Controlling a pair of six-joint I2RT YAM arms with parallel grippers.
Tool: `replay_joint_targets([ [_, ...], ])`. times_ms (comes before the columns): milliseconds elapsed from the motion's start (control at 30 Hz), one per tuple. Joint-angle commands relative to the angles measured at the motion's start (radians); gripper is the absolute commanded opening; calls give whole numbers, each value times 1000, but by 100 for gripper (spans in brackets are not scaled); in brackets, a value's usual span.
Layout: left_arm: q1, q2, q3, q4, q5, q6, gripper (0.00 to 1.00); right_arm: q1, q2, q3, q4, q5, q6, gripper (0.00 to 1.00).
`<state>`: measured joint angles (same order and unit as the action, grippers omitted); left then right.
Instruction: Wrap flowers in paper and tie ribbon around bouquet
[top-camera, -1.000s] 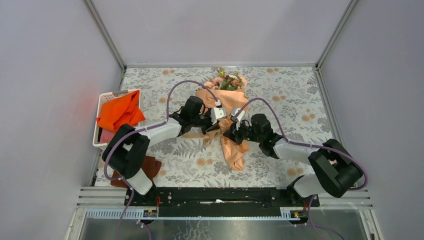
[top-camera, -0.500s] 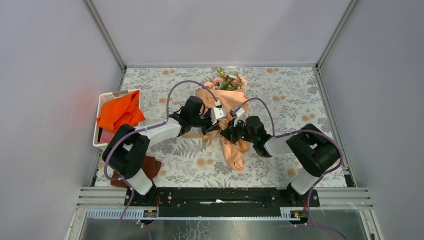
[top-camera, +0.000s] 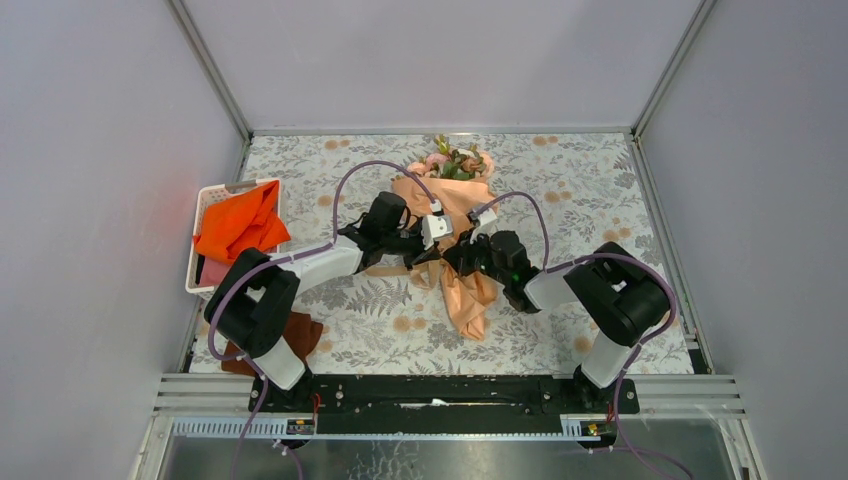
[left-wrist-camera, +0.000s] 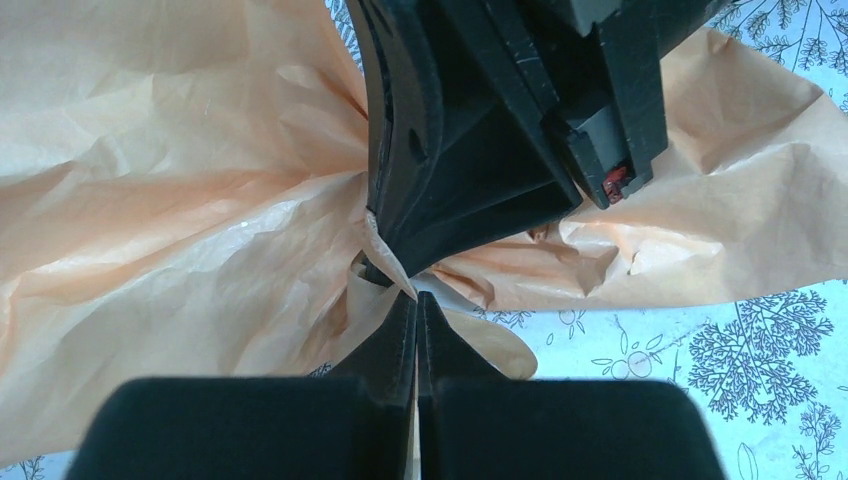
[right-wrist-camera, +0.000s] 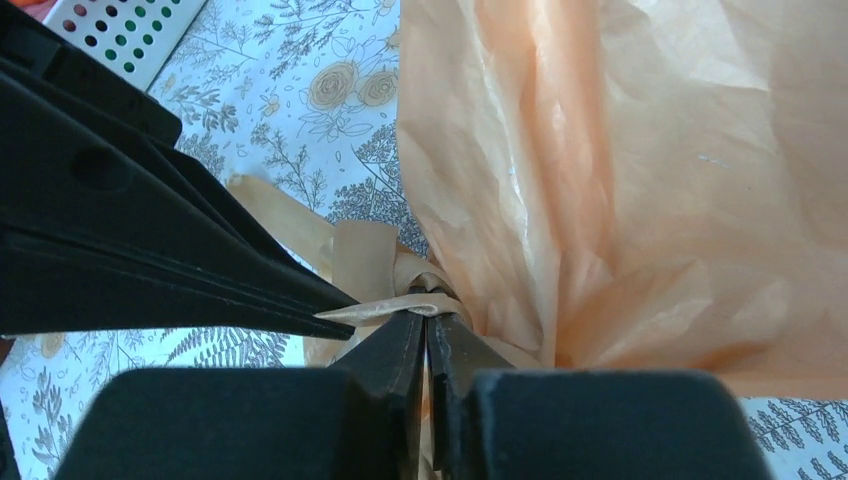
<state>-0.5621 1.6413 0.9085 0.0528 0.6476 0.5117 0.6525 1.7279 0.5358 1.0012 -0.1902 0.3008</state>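
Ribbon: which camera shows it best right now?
Right wrist: the ribbon shows close up, looped beside the gathered paper. Left wrist shows only a small bit of it, and top external barely shows it.

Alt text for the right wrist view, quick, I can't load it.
Right gripper, jaws shut, meets the shut left gripper tip to tip where the crinkled peach paper is gathered, a thin ribbon strand stretched between them. The paper fills the upper right; floral tablecloth and a white basket corner show upper left.
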Motion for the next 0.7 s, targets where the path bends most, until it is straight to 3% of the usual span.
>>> replay_joint_targets([
  [0, -3, 18, -8, 69, 25, -9, 0, 0, -14, 42, 13, 66, 25, 12],
  [200, -7, 31, -23, 99, 17, -12, 0, -4, -83, 54, -123, 1, 12, 22],
  [333, -6, 33, -34, 98, 1, 9, 0, -9, -181, 84, -328, -73, -32, 31],
  [500, -7, 22, -43, 92, 17, 34, 0, -54, -284, 163, -668, -134, -95, 32],
  [667, -25, -7, -49, 23, 82, 162, 0, -148, -268, 265, -780, -224, -93, 32],
])
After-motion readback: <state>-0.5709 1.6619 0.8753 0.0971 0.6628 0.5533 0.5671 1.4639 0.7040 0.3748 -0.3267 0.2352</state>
